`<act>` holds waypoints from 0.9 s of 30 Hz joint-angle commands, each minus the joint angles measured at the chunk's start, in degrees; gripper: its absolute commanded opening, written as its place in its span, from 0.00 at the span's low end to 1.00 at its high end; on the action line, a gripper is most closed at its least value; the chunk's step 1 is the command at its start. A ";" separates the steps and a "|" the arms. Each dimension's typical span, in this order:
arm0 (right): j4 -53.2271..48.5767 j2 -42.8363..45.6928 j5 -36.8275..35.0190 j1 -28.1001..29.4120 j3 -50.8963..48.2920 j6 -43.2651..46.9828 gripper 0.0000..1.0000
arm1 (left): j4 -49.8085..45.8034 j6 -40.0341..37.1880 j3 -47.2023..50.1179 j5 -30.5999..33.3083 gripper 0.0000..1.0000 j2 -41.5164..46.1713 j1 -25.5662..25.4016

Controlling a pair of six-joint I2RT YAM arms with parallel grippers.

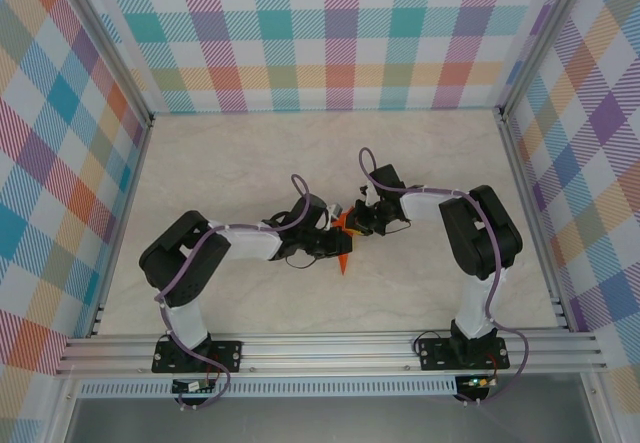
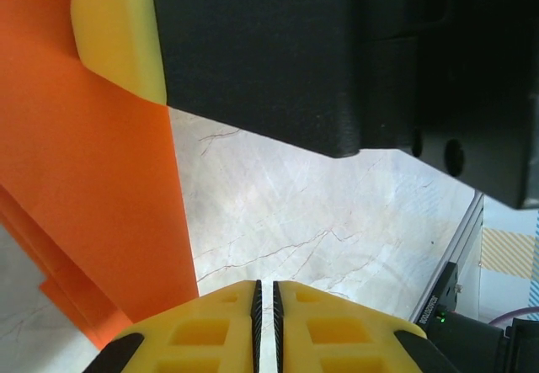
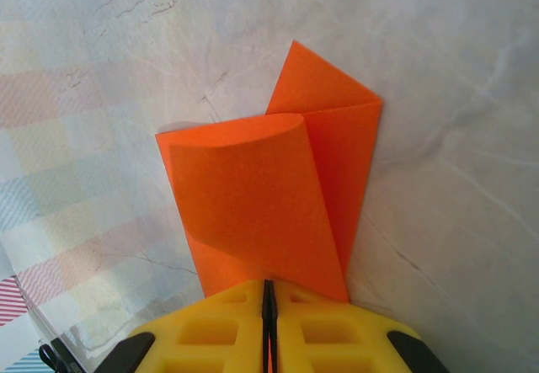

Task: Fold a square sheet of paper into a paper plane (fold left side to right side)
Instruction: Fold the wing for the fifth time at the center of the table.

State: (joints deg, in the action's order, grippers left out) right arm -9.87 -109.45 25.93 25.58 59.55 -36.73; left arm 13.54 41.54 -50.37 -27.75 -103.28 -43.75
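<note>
The square sheet of paper (image 1: 345, 254) is a small creased orange shape on the marble table (image 1: 250, 163), between the two grippers. In the right wrist view the paper (image 3: 253, 205) has a flap curled up over its folded layers. My right gripper (image 3: 268, 285) is shut on that flap's near edge. In the left wrist view my left gripper (image 2: 267, 287) sits just right of the paper (image 2: 93, 205). Its jaws are almost together, with a thin slit and nothing between them. The right gripper's black body (image 2: 278, 53) hangs close above. From above, the left gripper (image 1: 333, 237) and right gripper (image 1: 356, 225) nearly meet.
Checkered walls (image 1: 330, 33) close in the table on three sides. An aluminium rail (image 1: 330, 348) runs along the near edge, by the arm bases. A frame post (image 2: 461, 251) stands at the table's edge. Bare marble lies behind and to both sides of the arms.
</note>
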 commanded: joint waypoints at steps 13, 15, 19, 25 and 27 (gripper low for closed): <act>-5.42 -2.15 -4.22 0.31 0.13 1.55 0.11 | -2.37 -0.05 1.99 2.28 0.13 -1.89 -0.64; -5.46 -2.14 -4.22 0.26 0.12 1.57 0.11 | -2.54 -0.05 1.86 2.43 0.13 -2.25 -0.67; -5.12 -1.67 -4.05 0.26 0.22 1.68 0.11 | -3.37 -0.18 2.02 3.00 0.12 -2.88 -0.77; -3.57 1.36 -3.70 0.26 0.61 1.85 0.11 | -5.59 -0.32 2.62 4.99 0.10 -3.24 -1.49; -3.11 3.07 -3.77 0.17 0.83 2.05 0.11 | -6.26 -0.06 3.04 5.99 0.09 -3.15 -1.69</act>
State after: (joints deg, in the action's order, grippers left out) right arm -10.83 -108.99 25.04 25.82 59.92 -36.32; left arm 12.01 41.52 -49.15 -23.86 -105.38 -44.29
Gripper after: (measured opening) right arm 0.112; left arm 0.096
